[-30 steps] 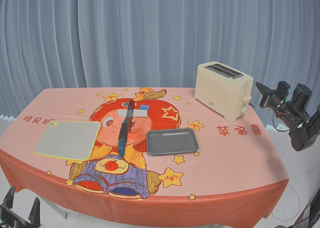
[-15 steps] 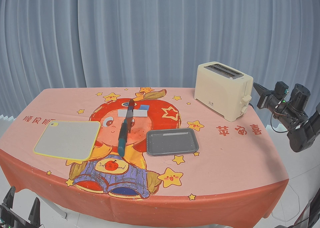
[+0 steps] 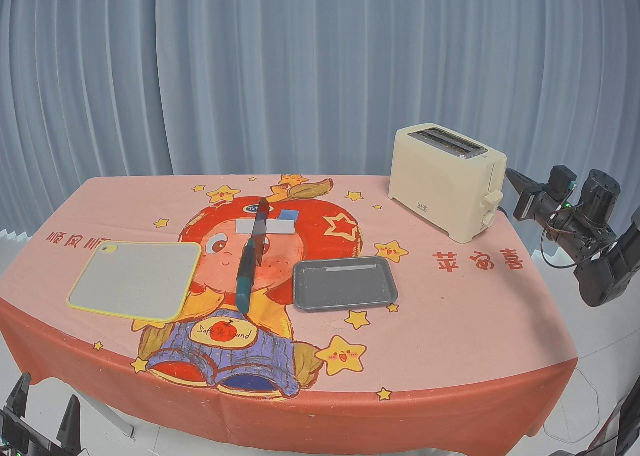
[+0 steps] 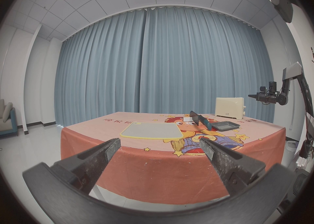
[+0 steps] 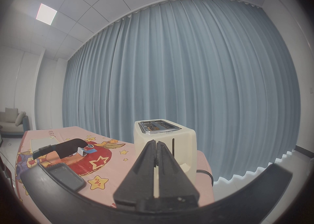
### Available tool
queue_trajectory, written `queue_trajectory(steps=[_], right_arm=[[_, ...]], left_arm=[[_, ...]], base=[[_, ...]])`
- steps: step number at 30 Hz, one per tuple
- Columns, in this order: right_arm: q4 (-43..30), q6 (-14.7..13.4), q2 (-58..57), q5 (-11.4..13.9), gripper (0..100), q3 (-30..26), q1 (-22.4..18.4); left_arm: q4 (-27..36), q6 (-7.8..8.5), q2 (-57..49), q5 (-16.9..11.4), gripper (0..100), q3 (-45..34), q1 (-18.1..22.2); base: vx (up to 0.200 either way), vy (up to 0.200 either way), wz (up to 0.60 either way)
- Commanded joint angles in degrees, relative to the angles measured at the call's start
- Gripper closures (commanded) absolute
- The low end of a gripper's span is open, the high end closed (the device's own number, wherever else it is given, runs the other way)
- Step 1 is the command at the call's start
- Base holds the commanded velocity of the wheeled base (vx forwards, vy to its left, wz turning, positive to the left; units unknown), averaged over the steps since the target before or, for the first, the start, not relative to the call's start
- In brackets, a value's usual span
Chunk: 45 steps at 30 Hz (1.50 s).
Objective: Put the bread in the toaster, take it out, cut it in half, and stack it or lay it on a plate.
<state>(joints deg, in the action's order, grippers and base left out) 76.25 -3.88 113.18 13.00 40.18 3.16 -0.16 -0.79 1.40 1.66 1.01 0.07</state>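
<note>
Bread: position uncertain; a brownish tint inside the slots of the toaster (image 3: pixel 447 174), seen from the right wrist, may be the slice, but this cannot be confirmed. The toaster stands at the upper right of the head view, near the far right corner of the bench (image 3: pixel 467 331). Its slots face upward and its lever (image 3: pixel 493 197) is on the end facing the right edge of the frame. Right hand (image 3: pixel 513 175): closed on nothing, fingers pressed together, held just beside that end, about level with the lever and apart from it. Step in hand, as judged: the toasting stage, with the lever as the target. The next move would call for setting the closed fingertips on top of the lever and pushing straight down along its slot, without shoving the toaster sideways. Plate (image 3: pixel 345 283): a grey rectangular tray at centre frame, holding nothing. Knife (image 3: pixel 247 264): just left of the plate, handle toward the lower edge, blade pointing to the far side across a white strip (image 3: pixel 267 226). Board (image 3: pixel 133 279): left of the knife, lying flat. Left hand (image 3: pixel 45 407): lower left corner, below the bench edge, fingers spread wide, holding nothing, well apart from all task items. Cutting and plating are not yet done.
</note>
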Motion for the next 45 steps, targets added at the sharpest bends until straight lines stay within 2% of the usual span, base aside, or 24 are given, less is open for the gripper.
queue_trajectory(steps=[1, 45], right_arm=[[0.0, 0.0, 0.1, 0.0, 100, 0.2, -0.1], [0.0, 1.2, -0.7, 0.2, 100, -2.6, 1.1]], left_arm=[[0.0, -0.09, 0.0, 0.0, 0, -1.0, 0.0], [0.0, 0.0, 0.0, 0.0, 0, -1.0, 0.0]], base=[[0.0, 0.0, 0.0], [0.0, 0.0, 0.0]])
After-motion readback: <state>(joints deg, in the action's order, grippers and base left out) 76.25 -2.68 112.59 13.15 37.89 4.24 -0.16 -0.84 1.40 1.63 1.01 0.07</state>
